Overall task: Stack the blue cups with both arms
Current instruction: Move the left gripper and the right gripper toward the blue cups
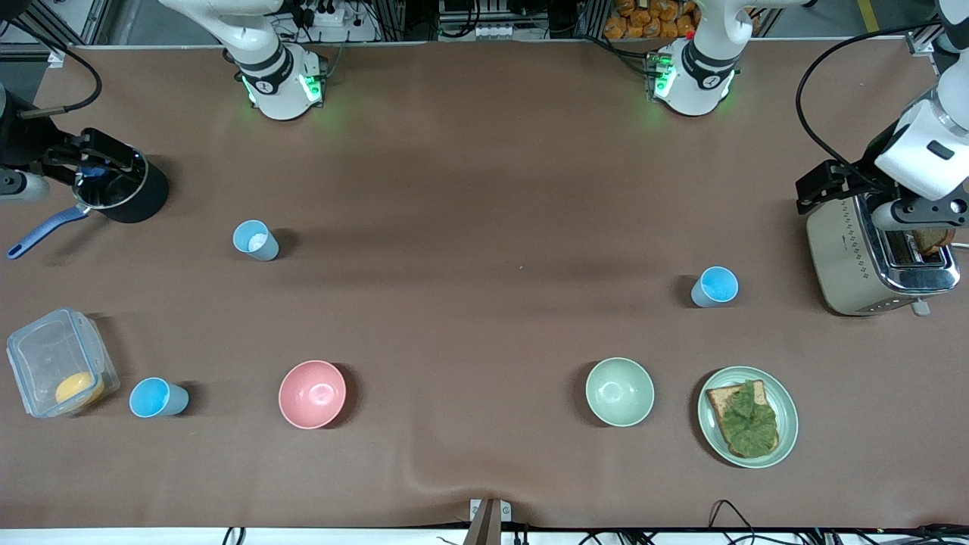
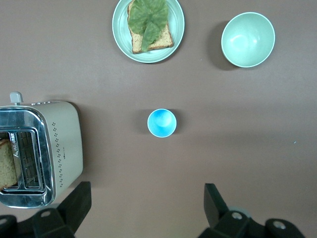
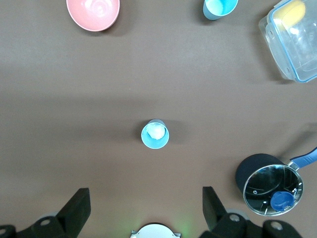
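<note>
Both hands are spread wide and holding nothing: the left hand (image 2: pixel 146 208) hangs over the cup (image 2: pixel 162 122) by the toaster (image 2: pixel 39 151), the right hand (image 3: pixel 143 210) over the whitish-bottomed cup (image 3: pixel 155 134). A third cup (image 1: pixel 157 397) sits near the bench's front corner. Looks staged for straight-down grabs.

We find each arm's gripper in the front view, though both arms leave it at the upper edge just above their bases.

Of the left gripper (image 2: pixel 146 193) only 2 spread fingers (image 2: pixel 74 203) show in its wrist view; its body is cut off. The toaster (image 2: pixel 44 153) beside those fingers is cropped, and the toast (image 2: pixel 6 166) in its slot is mostly hidden.

The right gripper (image 3: pixel 143 196) is cropped likewise. Away from its fingertips, 1 blue cup (image 3: pixel 220 7), the pink bowl (image 3: pixel 93 12) and the clear container (image 3: pixel 292 42) are each cut by an edge. We cannot identify the blue item (image 3: pixel 282 200) inside the saucepan (image 3: pixel 270 184) beside this gripper.
</note>
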